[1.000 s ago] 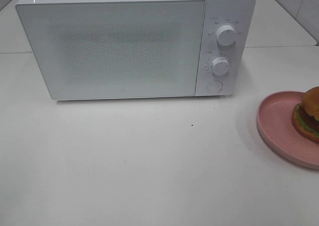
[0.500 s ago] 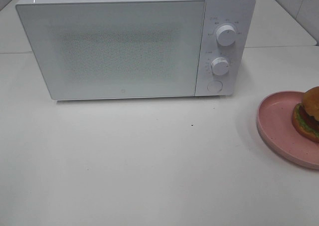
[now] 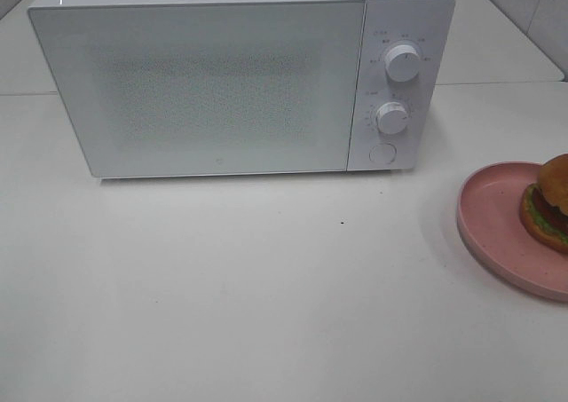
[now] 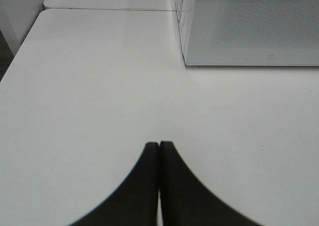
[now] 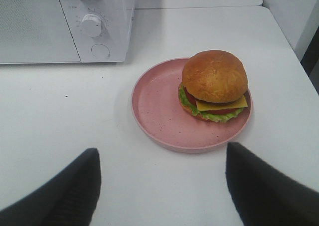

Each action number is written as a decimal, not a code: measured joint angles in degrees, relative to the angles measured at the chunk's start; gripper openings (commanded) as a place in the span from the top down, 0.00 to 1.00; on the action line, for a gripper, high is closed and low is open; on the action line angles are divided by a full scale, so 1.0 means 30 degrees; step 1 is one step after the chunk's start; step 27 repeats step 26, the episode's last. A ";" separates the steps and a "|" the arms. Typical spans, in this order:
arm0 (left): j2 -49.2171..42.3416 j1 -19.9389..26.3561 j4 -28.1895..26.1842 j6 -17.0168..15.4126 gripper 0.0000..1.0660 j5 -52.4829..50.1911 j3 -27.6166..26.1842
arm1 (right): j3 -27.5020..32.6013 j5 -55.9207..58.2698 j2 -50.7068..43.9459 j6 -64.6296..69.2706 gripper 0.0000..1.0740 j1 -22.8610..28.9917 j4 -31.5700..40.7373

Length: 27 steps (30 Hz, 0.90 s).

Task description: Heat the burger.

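burger (image 5: 214,84) on pink plate (image 5: 159,111), table right of shut microwave (image 3: 240,78) | right pincer (image 5: 159,186) spread, facing plate to grasp | left pincer (image 4: 159,151) pressed together, idle

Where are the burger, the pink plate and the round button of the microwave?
burger (image 5: 214,76), right wrist view, top bun.
pink plate (image 5: 159,106), right wrist view, bare floor.
round button (image 3: 382,153), exterior high view, its centre.

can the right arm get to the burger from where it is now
Probably yes. The right hand is open, and only bare table lies between it and the burger on its pink plate.
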 measured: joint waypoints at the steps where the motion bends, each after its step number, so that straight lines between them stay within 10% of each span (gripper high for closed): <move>1: 0.0000 0.0000 0.0000 0.0000 1.00 0.0000 0.0000 | 0.0000 0.0000 0.0000 0.0000 0.38 0.0000 0.0000; 27: 0.0000 0.0000 0.0000 0.0000 1.00 0.0000 0.0000 | 0.0000 0.0000 0.0000 0.0000 0.38 0.0000 0.0000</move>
